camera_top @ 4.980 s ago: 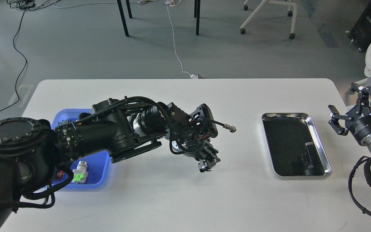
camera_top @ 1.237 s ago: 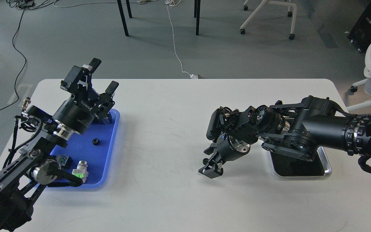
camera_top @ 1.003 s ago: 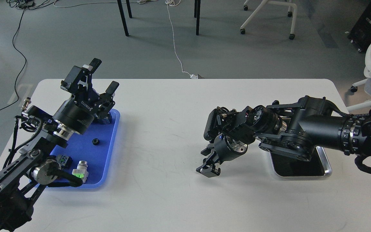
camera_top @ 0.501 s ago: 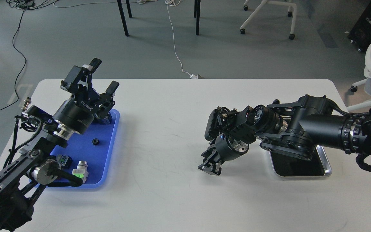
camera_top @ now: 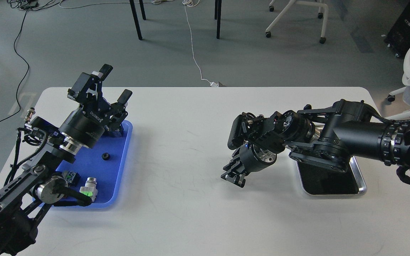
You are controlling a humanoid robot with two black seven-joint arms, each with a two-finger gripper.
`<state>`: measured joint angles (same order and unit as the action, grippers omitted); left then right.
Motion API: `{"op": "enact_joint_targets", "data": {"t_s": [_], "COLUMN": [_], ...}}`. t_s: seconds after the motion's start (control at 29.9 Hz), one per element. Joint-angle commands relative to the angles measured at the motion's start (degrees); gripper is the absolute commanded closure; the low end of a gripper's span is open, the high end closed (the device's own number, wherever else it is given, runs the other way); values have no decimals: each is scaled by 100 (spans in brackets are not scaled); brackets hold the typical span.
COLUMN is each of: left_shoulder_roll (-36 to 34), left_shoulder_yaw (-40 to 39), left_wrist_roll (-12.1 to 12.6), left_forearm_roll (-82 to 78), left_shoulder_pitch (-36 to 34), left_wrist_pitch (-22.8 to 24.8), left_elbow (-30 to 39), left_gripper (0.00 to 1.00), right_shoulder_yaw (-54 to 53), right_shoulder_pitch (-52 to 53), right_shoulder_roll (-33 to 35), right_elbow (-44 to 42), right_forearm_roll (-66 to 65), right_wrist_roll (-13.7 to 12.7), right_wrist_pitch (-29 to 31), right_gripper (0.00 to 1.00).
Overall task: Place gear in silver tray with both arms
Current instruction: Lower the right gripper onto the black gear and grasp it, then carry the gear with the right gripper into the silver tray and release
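Note:
The silver tray [camera_top: 361,176] lies at the right of the white table, mostly hidden under my right arm. My right gripper [camera_top: 234,176] hangs just above the table left of the silver tray. Its fingers are drawn together, seemingly on a small black gear that I can barely make out. My left gripper [camera_top: 114,83] is open and empty, raised above the far end of the blue tray [camera_top: 119,185]. Another small black gear [camera_top: 105,155] lies in the blue tray.
The blue tray also holds a silver-and-green part [camera_top: 88,189] and other small parts near my left arm. The white table [camera_top: 176,213] spreads between the two trays. Chairs and cables are on the floor beyond the far edge.
Five seconds ago my left arm reached over the table's middle; it has since drawn back to the blue tray. My right gripper came in and closed low over the table.

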<state>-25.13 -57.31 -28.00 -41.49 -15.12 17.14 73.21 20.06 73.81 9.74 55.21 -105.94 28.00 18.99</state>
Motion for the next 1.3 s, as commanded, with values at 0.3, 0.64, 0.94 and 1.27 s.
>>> {"op": "enact_joint_targets", "data": {"t_s": [0.3,0.64,0.94,1.27], "left_shoulder_roll": [34,149,122,131], "left_shoulder_yaw": [9,62,62,62], "left_wrist_roll": [0,0,0,0], "left_forearm_roll": [0,-9,-9,-9], "left_shoulder_pitch": [-18,-26,-53,-53], "left_wrist_pitch": [0,0,9,0], "left_elbow": [0,-9,0,0], "left_gripper": [2,2,2,2], "right_shoulder_yaw": [-64,-11,-11,-11], "right_shoulder_pitch": [274,11,-455,-569], "right_shoulder_roll": [1678,3006,2648,2058], "right_elbow": [341,298,-466,-1108], "right_forearm_roll": [4,-23,-23,-23], "right_wrist_roll": [0,0,0,0], "right_wrist_pitch": [-44,-176,-176,-264], "right_gripper": [82,82,81,78]}}
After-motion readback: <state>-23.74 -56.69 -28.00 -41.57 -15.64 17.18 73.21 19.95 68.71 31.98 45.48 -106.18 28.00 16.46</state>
